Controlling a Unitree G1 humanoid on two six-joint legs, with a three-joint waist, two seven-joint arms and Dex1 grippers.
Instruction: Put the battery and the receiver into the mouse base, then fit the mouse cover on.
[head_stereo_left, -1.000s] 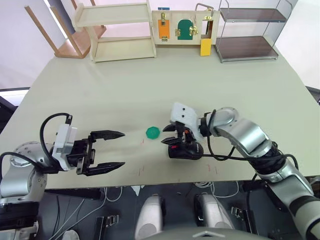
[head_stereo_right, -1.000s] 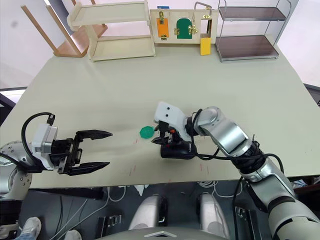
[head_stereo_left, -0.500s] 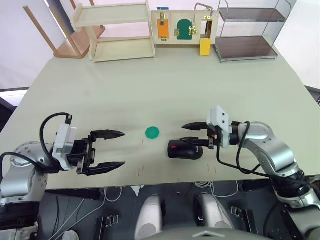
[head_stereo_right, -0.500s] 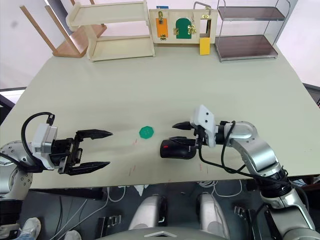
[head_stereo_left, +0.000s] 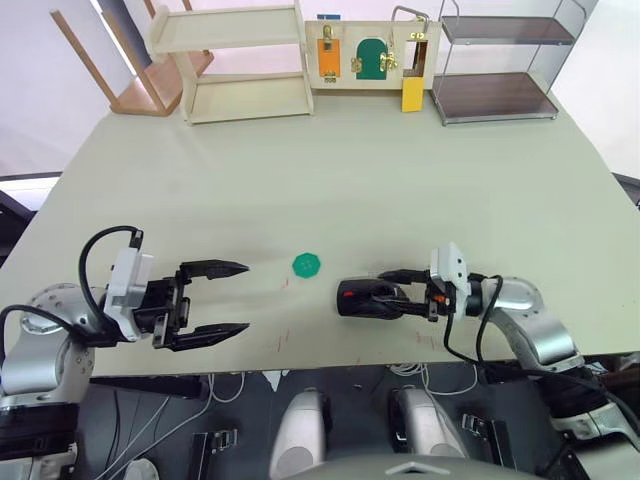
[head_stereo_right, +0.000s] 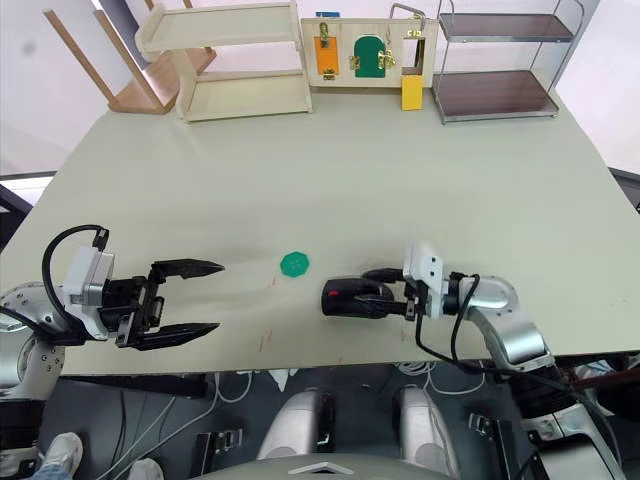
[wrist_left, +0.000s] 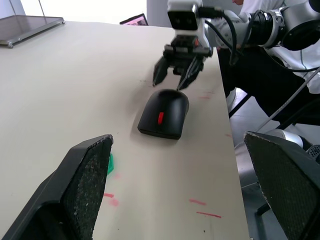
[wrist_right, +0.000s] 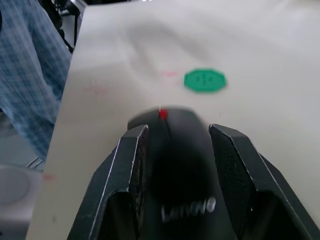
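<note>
Right gripper sat low at the mouse's rear, fingers apart and straddling the mouse cover without clamping it. Cover looked already seated: smooth black shell, red wheel showing, near the table's front edge beside the green disc. Probably final press or release. Left gripper hung open, well apart.

Pale table; wooden shelf, latch board, wire rack along far edge.

Silver arms, black fingers, white wrist modules, black cables
</note>
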